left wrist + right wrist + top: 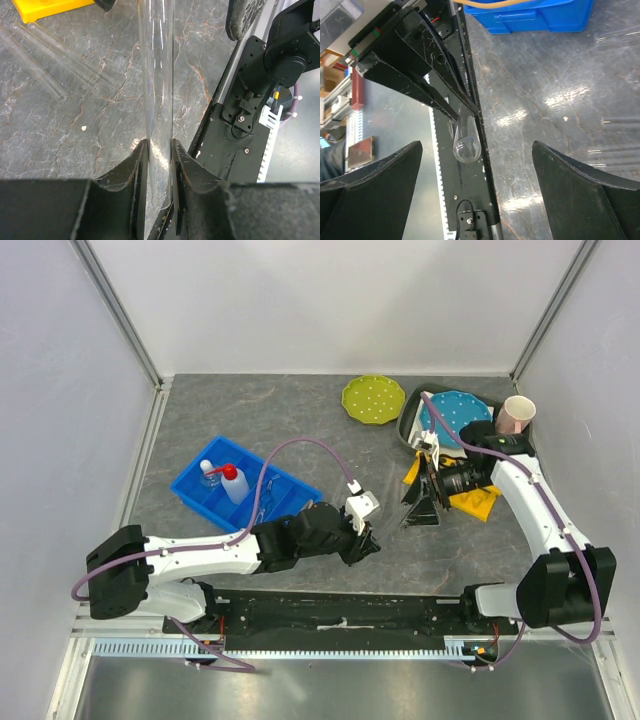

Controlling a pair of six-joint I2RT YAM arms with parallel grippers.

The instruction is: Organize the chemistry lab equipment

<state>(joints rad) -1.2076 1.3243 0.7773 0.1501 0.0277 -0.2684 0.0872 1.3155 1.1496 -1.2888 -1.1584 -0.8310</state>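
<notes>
My left gripper (pixel 362 540) (pixel 159 143) is shut on a thin clear glass tube (pixel 156 75) that rises straight out of its jaws, held above the table's near edge. My right gripper (pixel 420 508) (pixel 477 146) is open and empty and faces the tube's rounded end (pixel 466 144). More glass tubes (pixel 50 65) (pixel 620 120) lie on the table. The squeeze bottle with the red cap (pixel 232 481) and the small flask (pixel 210 472) stand in the blue tray (pixel 290 492). A tan tube (pixel 510 4) lies over the tray's edge. The tongs are in the blue tray.
A yellow rack (pixel 472 502) (pixel 50 7) lies under my right arm. A green dotted plate (pixel 373 398), a blue dotted plate (pixel 455 415) in a dark bin and a pink cup (pixel 516 415) sit at the back right. The black base rail (pixel 340 612) runs along the near edge.
</notes>
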